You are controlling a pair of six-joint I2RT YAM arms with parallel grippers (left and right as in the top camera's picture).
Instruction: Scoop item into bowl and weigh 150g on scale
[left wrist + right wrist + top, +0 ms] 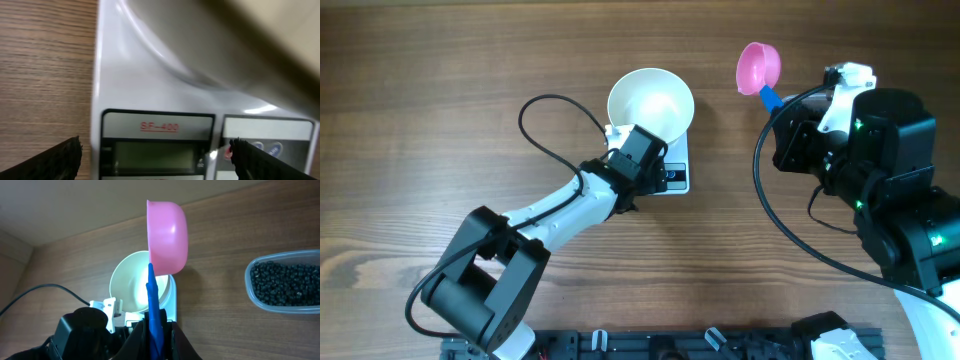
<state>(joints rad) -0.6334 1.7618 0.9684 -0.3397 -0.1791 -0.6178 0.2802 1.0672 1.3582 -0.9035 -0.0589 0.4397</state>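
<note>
Overhead, the bowl (665, 95) sits on the scale (677, 172) at upper centre of the frame, and its inside looks plain white with no beans in it. The beans (285, 282) lie in a clear tub (250, 275) at the right edge of the right wrist view, apart from the scale on the worktop (440, 100). By my reading the task is at its start: bowl placed, nothing scooped, no weight built up. All the scooping, pouring and checking against the target is left.

The left hand (157, 159) is spread wide and holds nothing. It hangs low over the front of the scale, one finger at each lower corner of the left wrist view, with the display (152, 156) between them. The display shows no digits that I can read. The right-side fingertip is just beside a small red button (229, 152); whether it touches I cannot tell. That suggests switching on or zeroing the scale, though this is a guess.

The right hand (156, 341) is closed narrow on the blue handle (152, 305) of the pink scoop (167, 235). It holds the scoop raised at upper right of the overhead frame, right of the bowl and not over it. The scoop's cup looks empty from above.
</note>
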